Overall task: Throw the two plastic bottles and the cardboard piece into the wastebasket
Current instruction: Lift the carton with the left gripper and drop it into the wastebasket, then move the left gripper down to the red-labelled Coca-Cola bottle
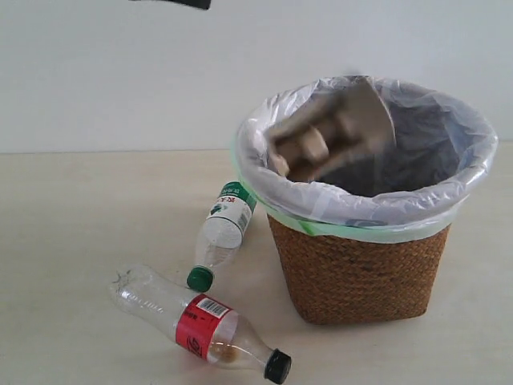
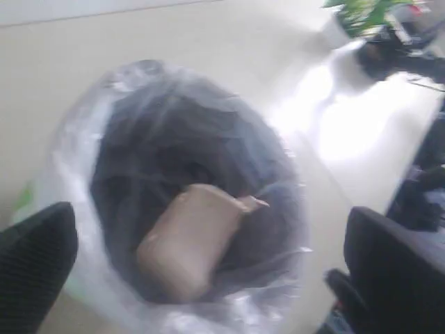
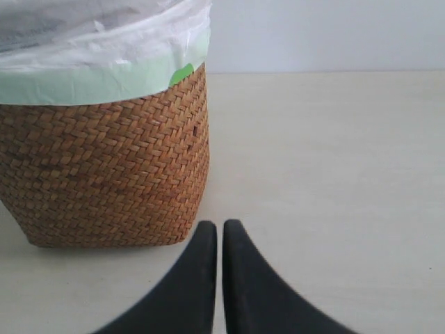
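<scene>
Outside view, cardboard piece [image 1: 333, 136]: blurred at the mouth of the basket [image 1: 361, 273], inside the rim of the white bag [image 1: 481, 152]. I cannot tell whether it is resting or dropping.
Outside view, green-capped bottle [image 1: 224, 228]: lies on the table [image 1: 80, 224] just beside the basket's left side, with its cap pointing away from the basket.
Outside view, red-labelled bottle [image 1: 200, 325]: lies nearer the front edge, close to the other bottle but apart from it, with its black cap to the right.
Outside view, handling: both bottles look nearly empty, so probably light. The clear walls are smooth and thin, likely to dent under a squeeze, and the round bodies may roll. The best hold is across the labelled middle, where the body is widest and least slick.
Left wrist view, left pincer [image 2: 208, 219]: spread wide above the basket's mouth, with nothing between the fingers.
Left wrist view, cardboard piece [image 2: 188, 243]: down inside the bag [image 2: 76, 160], tilted, and touching neither finger. It looks light and stiff, and is already where it belongs.
Right wrist view, right pincer [image 3: 220, 226]: pressed together and holding nothing. It is held well above the table [image 3: 334, 174], away from the basket [image 3: 104, 174].
Right wrist view, bottles: neither one shows here.
</scene>
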Robot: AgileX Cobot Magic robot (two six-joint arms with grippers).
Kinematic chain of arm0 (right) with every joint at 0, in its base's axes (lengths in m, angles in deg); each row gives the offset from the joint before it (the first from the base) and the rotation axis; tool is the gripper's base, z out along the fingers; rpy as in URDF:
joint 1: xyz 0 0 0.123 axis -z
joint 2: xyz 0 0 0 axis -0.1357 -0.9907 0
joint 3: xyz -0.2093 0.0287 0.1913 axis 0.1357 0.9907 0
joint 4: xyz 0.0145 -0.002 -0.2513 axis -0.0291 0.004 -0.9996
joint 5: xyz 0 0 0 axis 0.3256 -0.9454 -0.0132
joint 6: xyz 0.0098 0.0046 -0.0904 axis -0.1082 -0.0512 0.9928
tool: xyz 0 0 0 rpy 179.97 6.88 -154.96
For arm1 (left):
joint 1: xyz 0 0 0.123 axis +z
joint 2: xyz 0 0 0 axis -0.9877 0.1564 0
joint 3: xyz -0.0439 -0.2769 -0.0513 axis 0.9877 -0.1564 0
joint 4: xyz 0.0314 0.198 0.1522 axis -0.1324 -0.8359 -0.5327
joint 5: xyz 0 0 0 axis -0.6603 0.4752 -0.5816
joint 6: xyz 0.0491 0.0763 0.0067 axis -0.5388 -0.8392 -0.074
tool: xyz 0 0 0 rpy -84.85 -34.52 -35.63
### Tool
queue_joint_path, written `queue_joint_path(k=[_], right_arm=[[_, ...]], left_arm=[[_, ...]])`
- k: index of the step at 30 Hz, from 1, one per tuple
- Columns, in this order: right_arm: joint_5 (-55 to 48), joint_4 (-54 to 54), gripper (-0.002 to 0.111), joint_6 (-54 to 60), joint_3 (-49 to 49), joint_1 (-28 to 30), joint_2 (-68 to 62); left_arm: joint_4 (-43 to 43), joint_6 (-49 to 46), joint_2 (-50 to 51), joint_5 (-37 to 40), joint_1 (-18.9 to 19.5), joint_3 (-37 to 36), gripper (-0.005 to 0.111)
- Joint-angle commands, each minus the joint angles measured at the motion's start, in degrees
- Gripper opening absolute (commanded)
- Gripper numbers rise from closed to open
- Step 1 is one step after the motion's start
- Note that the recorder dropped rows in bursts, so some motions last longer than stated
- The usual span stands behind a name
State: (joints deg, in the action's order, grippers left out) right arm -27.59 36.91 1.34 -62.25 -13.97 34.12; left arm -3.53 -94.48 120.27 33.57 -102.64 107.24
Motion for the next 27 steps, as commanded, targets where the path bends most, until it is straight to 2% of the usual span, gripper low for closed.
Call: queue_joint_path(k=[1,10,17,27], right_arm=[[0.4,-0.3,0.000,0.2,-0.1,0.3,0.3],[0.4,-0.3,0.000,0.2,-0.1,0.3,0.3],[0.4,-0.3,0.000,0.2,-0.1,0.3,0.3],[0.4,-0.3,0.000,0.2,-0.1,0.3,0.3]], left_arm=[[-15.5,6.1,0.5,0.7,-0.2,0.5,0.095],[-22.9,8.1,0.3,0.7,-0.2,-3.6,0.093],[-32.1,7.4,-1.5,0.7,-0.2,-15.6,0.093],[-32.4,-1.0,-5.1,0.7,-0.2,-31.8,0.093]])
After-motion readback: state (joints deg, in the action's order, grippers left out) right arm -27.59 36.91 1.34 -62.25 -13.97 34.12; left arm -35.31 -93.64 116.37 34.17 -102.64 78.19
